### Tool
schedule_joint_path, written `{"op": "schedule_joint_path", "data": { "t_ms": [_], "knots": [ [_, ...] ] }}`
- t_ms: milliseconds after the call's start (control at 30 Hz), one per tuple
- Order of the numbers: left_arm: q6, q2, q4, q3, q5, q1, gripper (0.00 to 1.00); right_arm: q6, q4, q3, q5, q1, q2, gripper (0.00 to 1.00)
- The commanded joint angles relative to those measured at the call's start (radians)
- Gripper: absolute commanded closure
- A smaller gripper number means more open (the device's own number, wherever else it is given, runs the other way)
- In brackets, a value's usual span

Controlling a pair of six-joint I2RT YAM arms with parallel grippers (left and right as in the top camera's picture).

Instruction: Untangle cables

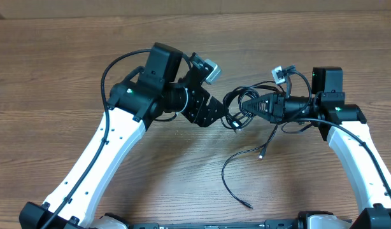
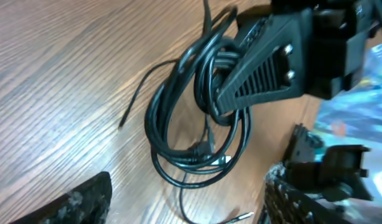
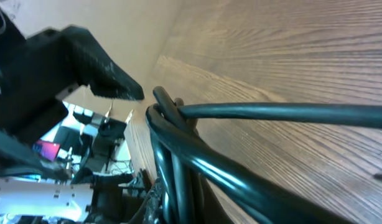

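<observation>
With my right gripper (image 1: 246,105) clamped on the coiled cables (image 2: 180,64) and my left gripper (image 1: 228,119) spread open just beside that coil, I judge separating has begun and next I should pinch one loop and pull.

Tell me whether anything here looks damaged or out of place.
Nothing looks damaged. The cables are one knotted coil, held by the right gripper at the middle of the table, and loose ends trail out of it.

Thin black cables (image 1: 246,105) lie looped together, loose ends trailing.
</observation>
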Motion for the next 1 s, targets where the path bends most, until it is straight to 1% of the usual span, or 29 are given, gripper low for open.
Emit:
{"op": "schedule_joint_path", "data": {
  "t_ms": [0,67,133,233,267,367,500,600,667,733,800,833,867,967],
  "knots": [
    [0.032,0.008,-0.005,0.011,-0.105,-0.014,0.21,0.095,0.051,0.016,-0.002,0.004,-0.006,0.96],
    [0.025,0.008,-0.004,0.011,-0.116,-0.014,0.22,0.142,0.092,0.016,-0.002,0.004,-0.006,0.96],
    [0.02,0.008,0.006,0.011,-0.148,-0.013,0.24,0.225,0.169,0.016,-0.002,0.004,-0.006,0.96],
    [-0.031,0.008,0.03,0.011,-0.231,-0.013,0.24,0.392,0.331,0.016,-0.002,0.004,-0.006,0.96],
    [-0.051,0.008,0.042,0.011,-0.25,-0.013,0.25,0.426,0.365,0.016,-0.002,0.004,-0.006,0.96],
    [-0.073,0.008,0.079,0.011,-0.255,-0.005,0.24,0.575,0.513,0.016,-0.002,0.004,-0.006,0.96],
    [-0.085,0.008,0.13,0.011,-0.207,0.018,0.25,0.759,0.674,0.016,-0.01,0.004,-0.006,0.96],
    [-0.096,0.008,0.162,0.011,-0.086,0.046,0.24,0.857,0.739,0.023,-0.009,0.004,-0.006,0.96],
    [-0.106,0.008,0.189,0.011,0.028,0.08,0.25,0.865,0.734,0.053,-0.005,0.004,-0.006,0.96],
    [-0.114,0.008,0.213,0.011,0.126,0.116,0.28,0.887,0.721,0.091,0.001,0.004,-0.006,0.96],
    [-0.13,0.008,0.227,0.011,0.176,0.147,0.32,0.879,0.641,0.146,0.026,0.004,-0.006,0.96],
    [-0.129,0.008,0.228,0.011,0.192,0.161,0.33,0.853,0.578,0.175,0.048,0.004,-0.006,0.96],
    [-0.129,0.008,0.228,0.011,0.203,0.172,0.34,0.812,0.48,0.209,0.089,0.004,-0.006,0.96],
    [-0.132,0.008,0.224,0.011,0.204,0.188,0.33,0.647,0.136,0.291,0.286,0.011,-0.006,0.96]
  ]
}}
